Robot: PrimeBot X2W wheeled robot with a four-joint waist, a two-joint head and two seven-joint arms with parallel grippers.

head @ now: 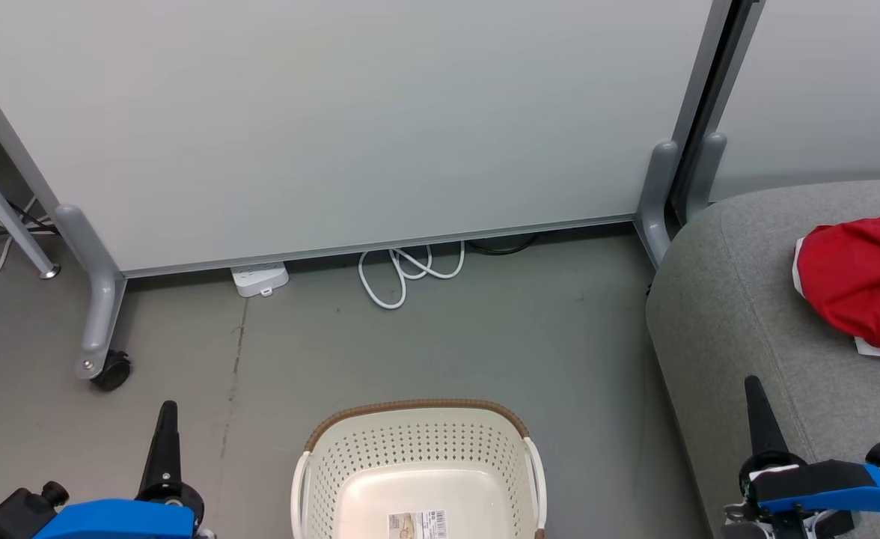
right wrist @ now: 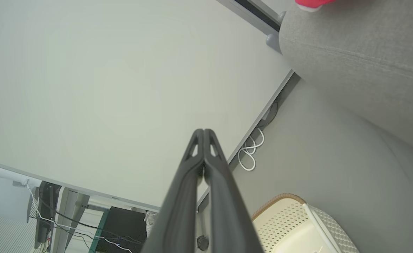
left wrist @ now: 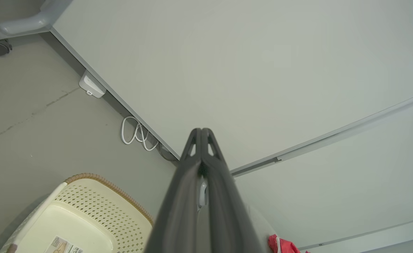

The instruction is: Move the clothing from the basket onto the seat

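Nearest, the left gripper stands at the lower left and the right gripper at the lower right of the head view, both pointing up it. In each wrist view the two dark fingers are pressed together along their tips and pinch nothing (left gripper, right gripper). Between the two grippers, on the floor, stands one basket. Its brown rim curves across the far end, and its two white handles are at the left and right sides. One label lies on its bare cream bottom. The near part is cut off, so its long axis cannot be told. To the right is one grey seat, whose rounded edge runs from near to far. On top of it lies the clothing, one red heap with white trim, well apart from the basket and cut by the picture's edge. I cannot tell whether it is one garment or two, nor which way it points. Farther off, one power strip and one coiled white cable lie at the foot of a pale panel, with one caster at its left leg.
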